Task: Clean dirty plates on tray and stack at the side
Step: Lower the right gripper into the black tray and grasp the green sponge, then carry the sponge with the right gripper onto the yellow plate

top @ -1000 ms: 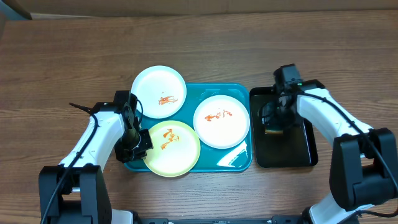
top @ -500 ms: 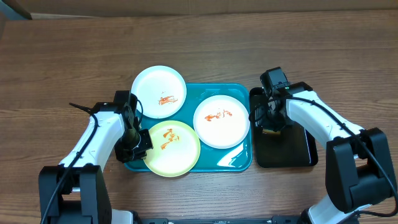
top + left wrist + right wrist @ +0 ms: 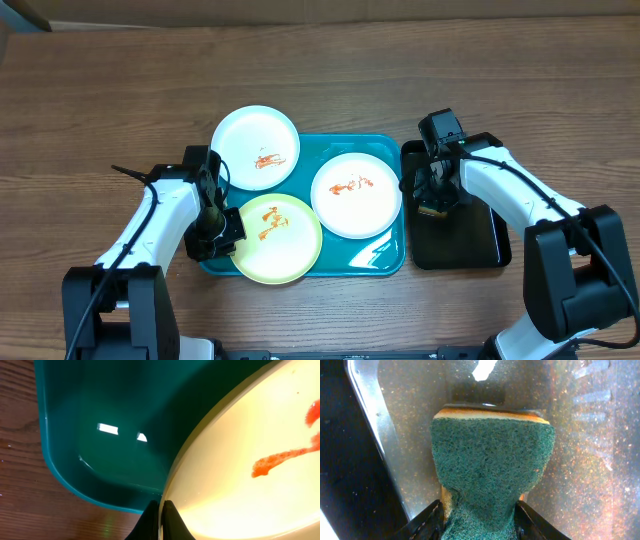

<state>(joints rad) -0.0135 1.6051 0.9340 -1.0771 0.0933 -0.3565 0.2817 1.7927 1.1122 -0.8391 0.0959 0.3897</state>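
Note:
Three plates show in the overhead view. A pale yellow plate (image 3: 278,238) with an orange smear lies at the front left of the teal tray (image 3: 375,255). One white plate (image 3: 356,194) with sauce lies at the tray's right. The other white plate (image 3: 256,148) overlaps the tray's back left corner. My left gripper (image 3: 222,232) is shut on the yellow plate's left rim. Close up, the left gripper (image 3: 161,510) pinches the yellow plate (image 3: 250,435) over the tray (image 3: 100,420). My right gripper (image 3: 479,512) squeezes a green and yellow sponge (image 3: 490,455), which is pinched narrow between the jaws.
A narrow black tray (image 3: 470,240) stands right of the teal tray, with my right gripper (image 3: 435,205) low inside its left half. Bare wooden table (image 3: 120,90) surrounds both trays. A thin dark cable runs along my left arm.
My right arm shifted left inside the black tray, and its jaws then narrowed onto the sponge. The left arm and all three plates stayed still.

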